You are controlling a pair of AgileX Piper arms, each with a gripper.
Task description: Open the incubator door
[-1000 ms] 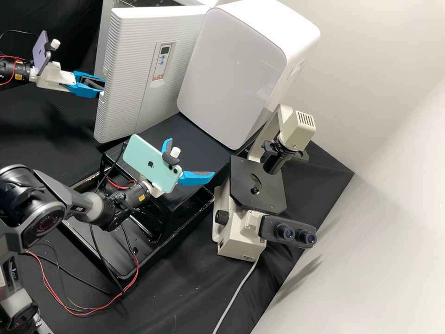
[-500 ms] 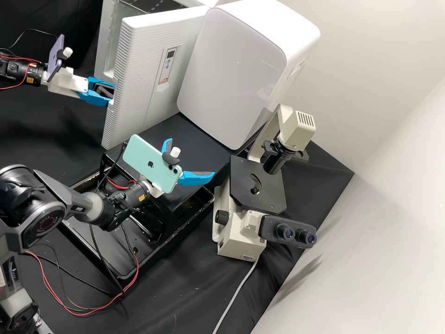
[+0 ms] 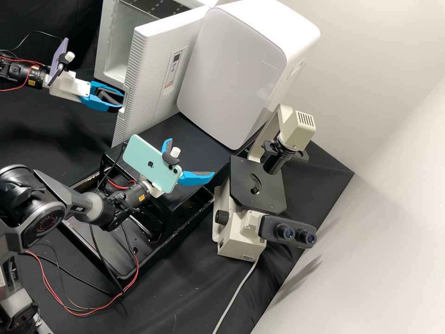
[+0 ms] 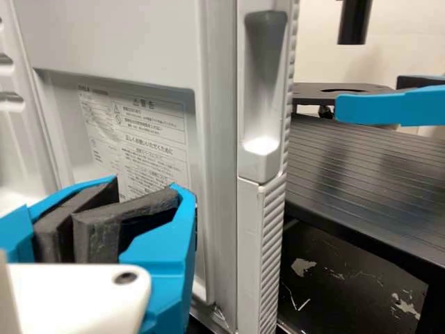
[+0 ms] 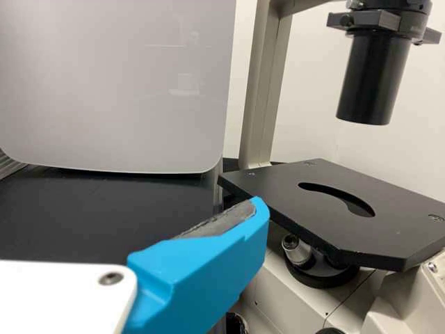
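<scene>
Fingers of your left gripper [image 3: 121,103]: closed together, just beside the open incubator door [image 3: 150,79]. Those of your right gripper [image 3: 191,158]: wide apart, above the black bench [image 3: 192,132], pale wall [image 3: 371,208] beyond. Past your left fingertips: one printed label [image 4: 142,136], door's inner face.

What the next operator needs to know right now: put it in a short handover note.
Left tool: shut, holding nothing, at the door's free edge on its inner side; contact unclear.
Right tool: open, empty, near the microscope.
Incubator: its door stands open, the inside partly in view.
Done: door open.
Left: probably back the left tool away, or swing the door wider if needed.
</scene>
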